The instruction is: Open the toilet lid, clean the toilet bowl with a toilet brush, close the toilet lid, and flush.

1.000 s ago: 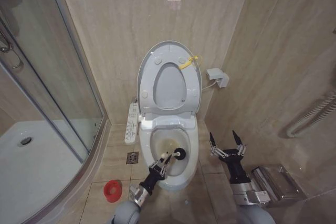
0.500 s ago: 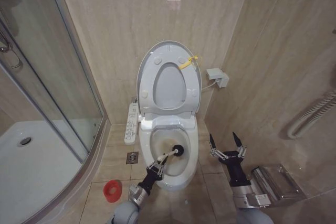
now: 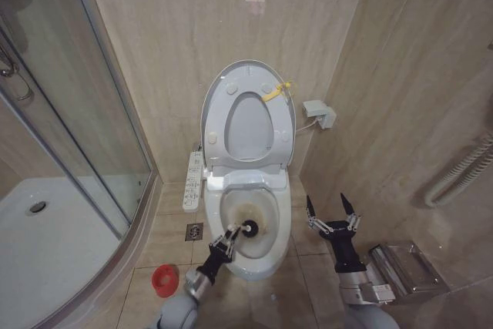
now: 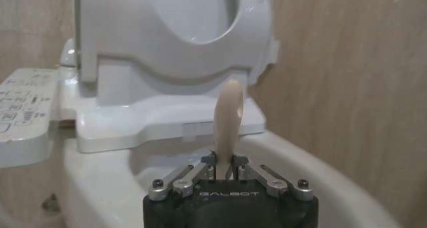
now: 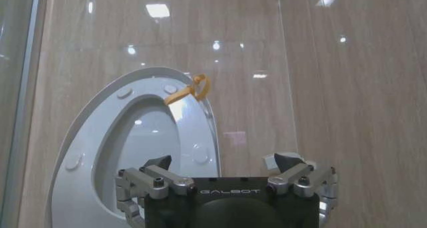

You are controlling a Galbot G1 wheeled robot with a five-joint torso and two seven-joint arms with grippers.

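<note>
Holding the toilet brush [image 3: 245,229] w/ my left tool [image 3: 224,244], fingers clenched on the thin pale handle; in the left wrist view the handle [image 4: 229,119] is sticking straight out from between the closed fingers. The left tool is sitting at the front rim of the toilet bowl [image 3: 282,230], on its left side. The dark round brush head is lying inside the bowl, against the brownish-stained inner wall, about midway across.

Toilet lid [image 3: 286,125] is standing fully up against the back wall w/ the seat ring [image 3: 223,125] raised flat against it; yellow tag [image 3: 276,91] is hanging at the lid's top right edge. The right wrist view is showing the same raised lid [image 5: 208,119] and tag [image 5: 188,90].

My right tool [image 3: 330,213] is hovering right of the bowl, near it but not touching, fingers spread wide and released, holding nothing.

White button panel [image 3: 192,182] is sticking out along the bowl's left side. Red round holder [image 3: 165,279] is sitting on the floor tiles [image 3: 166,233], left of my left arm, beside the shower enclosure [image 3: 73,175].
</note>
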